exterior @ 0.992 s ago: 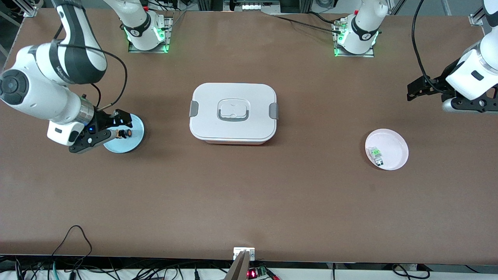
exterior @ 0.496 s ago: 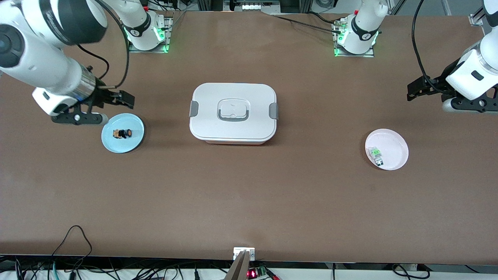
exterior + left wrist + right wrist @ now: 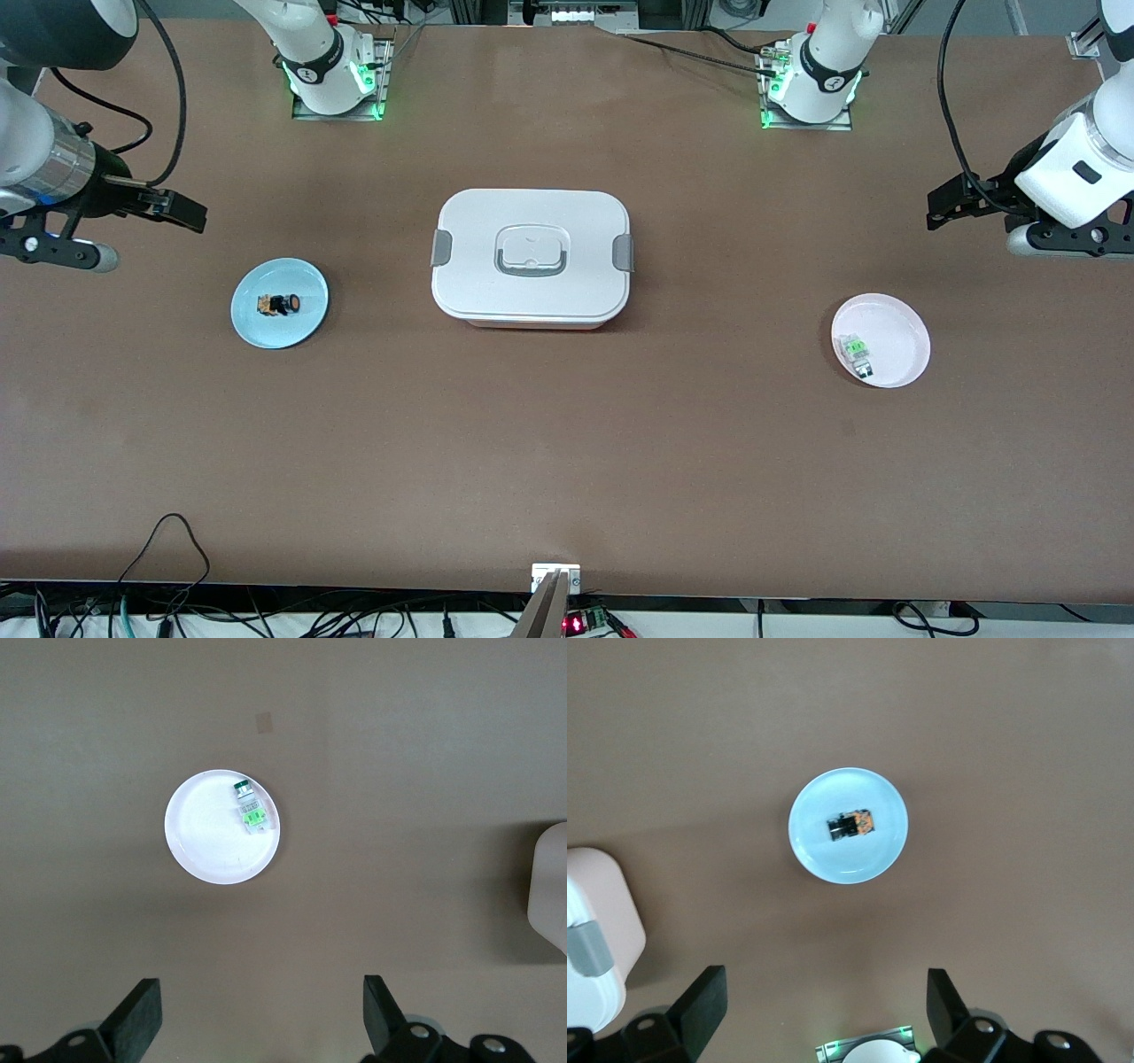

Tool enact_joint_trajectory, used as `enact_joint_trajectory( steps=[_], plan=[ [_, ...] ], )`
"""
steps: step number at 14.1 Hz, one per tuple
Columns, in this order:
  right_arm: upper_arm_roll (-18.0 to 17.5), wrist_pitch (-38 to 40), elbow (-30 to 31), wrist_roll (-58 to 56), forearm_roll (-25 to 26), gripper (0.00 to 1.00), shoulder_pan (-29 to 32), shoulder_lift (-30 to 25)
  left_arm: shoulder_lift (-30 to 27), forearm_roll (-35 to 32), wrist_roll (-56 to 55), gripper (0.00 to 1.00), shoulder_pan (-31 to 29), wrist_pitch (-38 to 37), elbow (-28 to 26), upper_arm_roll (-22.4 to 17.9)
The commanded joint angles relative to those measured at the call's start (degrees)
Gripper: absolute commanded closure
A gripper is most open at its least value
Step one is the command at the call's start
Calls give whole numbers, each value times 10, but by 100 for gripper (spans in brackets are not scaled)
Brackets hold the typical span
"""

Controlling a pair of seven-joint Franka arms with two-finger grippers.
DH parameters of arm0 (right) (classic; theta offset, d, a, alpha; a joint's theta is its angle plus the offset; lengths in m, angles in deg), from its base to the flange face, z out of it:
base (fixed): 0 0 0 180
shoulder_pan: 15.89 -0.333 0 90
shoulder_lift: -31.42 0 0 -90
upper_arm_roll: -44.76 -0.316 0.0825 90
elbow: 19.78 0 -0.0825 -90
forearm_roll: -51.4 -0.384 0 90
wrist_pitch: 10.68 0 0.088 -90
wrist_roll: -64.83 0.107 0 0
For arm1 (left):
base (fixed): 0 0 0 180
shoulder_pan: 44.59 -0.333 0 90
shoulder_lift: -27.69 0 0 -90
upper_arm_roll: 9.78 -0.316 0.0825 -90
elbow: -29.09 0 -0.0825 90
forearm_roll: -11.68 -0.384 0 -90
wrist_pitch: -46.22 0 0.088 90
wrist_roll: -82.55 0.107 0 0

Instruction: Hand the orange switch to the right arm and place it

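Your switch sits on the blue plate, below your empty, wide-open right pincer; left pincer waits, open and empty too.

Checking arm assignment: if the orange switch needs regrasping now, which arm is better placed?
Right, probably. The right gripper is open, up beside the blue plate holding the orange switch. The left gripper, also open, waits at its own end by the pink plate.
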Motion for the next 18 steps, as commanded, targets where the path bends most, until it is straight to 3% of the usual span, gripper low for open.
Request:
enact_joint_trajectory(
  steps=[1,5,18],
  plan=[
    [31,7,-9,-34,13,0,0,6,-2,-9,0,0,-2,-2,2,2],
    [104,-46,15,-104,15,0,-36,0,-2,-8,0,0,-2,-2,1,2],
    [130,-98,56,-172,-34,0,-33,-18,-2,-9,0,0,-2,-2,2,2]
  ],
)
